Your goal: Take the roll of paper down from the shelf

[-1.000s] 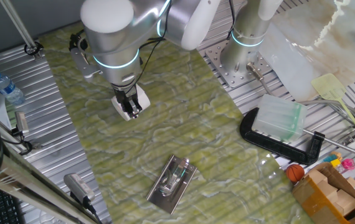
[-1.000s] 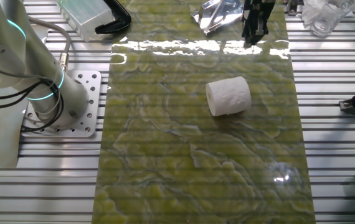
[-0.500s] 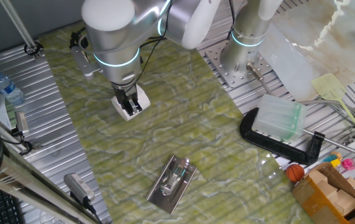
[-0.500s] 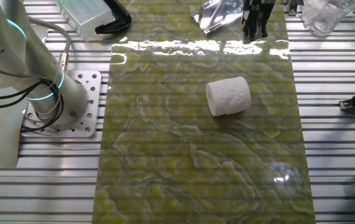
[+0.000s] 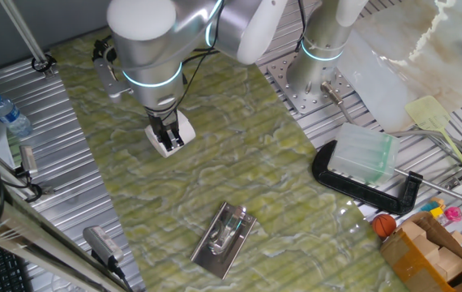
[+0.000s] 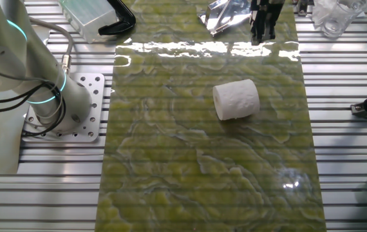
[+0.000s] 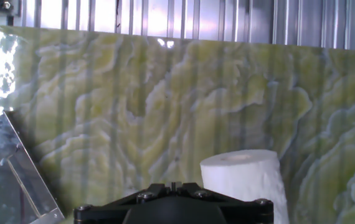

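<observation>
The roll of paper (image 6: 236, 98) is white and lies on its side on the green marbled mat, away from the shelf. In one fixed view only its white edges (image 5: 185, 128) show beside my fingers. In the hand view it (image 7: 243, 177) sits at the lower right. The shelf (image 5: 224, 238) is a shiny metal plate with a raised bar, lying flat on the mat with nothing on it; it also shows in the other fixed view (image 6: 225, 16) and the hand view (image 7: 9, 168). My gripper (image 5: 169, 143) (image 6: 264, 40) (image 7: 172, 185) hangs above the roll, shut and empty.
A black clamp (image 5: 365, 188) holding a translucent plastic box (image 5: 364, 154) lies right of the mat. The arm's base (image 6: 61, 106) stands on the ribbed table. A water bottle (image 5: 8, 113) lies to the left, and clutter (image 5: 425, 235) fills the right corner.
My gripper has stayed at the same height above the roll. The roll and the shelf have not moved.
</observation>
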Tool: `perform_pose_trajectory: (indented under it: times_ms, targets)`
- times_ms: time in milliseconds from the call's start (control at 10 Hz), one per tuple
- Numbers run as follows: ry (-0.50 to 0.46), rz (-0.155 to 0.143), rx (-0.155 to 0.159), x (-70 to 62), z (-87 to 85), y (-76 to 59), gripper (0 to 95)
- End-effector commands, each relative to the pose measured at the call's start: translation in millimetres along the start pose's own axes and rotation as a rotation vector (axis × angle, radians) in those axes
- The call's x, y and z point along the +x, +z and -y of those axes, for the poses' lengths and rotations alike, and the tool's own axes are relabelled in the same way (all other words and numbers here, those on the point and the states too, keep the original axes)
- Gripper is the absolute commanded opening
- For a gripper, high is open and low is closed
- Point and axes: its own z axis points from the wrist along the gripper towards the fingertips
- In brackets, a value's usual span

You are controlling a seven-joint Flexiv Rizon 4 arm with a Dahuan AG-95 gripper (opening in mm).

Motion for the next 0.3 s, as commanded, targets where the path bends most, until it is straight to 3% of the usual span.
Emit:
perform_pose_trajectory:
  times_ms: [100, 300]
  targets:
    - [-0.010, -0.003, -0.003, -1.7, -0.8, 0.3, 0.0]
    - [-0.014, -0.003, -0.003, -1.8, -1.4, 0.7, 0.0]
